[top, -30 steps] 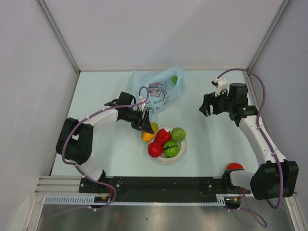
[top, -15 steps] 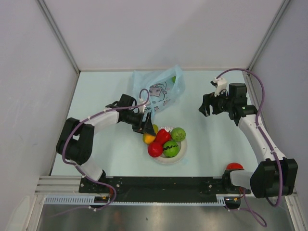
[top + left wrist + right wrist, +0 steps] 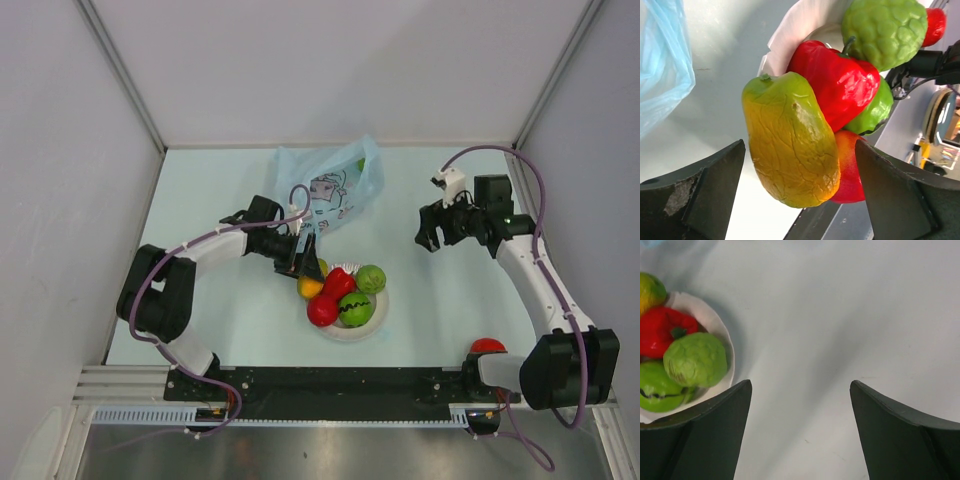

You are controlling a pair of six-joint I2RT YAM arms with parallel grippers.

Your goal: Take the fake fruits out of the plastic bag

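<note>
White plate [image 3: 352,336] held four fake fruits [image 3: 345,298]; a yellow-green mango [image 3: 790,145] leaned against them at its rim, between the spread, untouching jaws of the left gripper [image 3: 303,260]. Behind it, the plastic bag [image 3: 330,185] contained one green fruit [image 3: 361,165]. The right gripper [image 3: 428,228] gaped above the table [image 3: 220,190].

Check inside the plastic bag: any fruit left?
One green fruit shows through the plastic bag near its far right corner. Crumpled printed film hides the rest; more cannot be ruled out.
</note>
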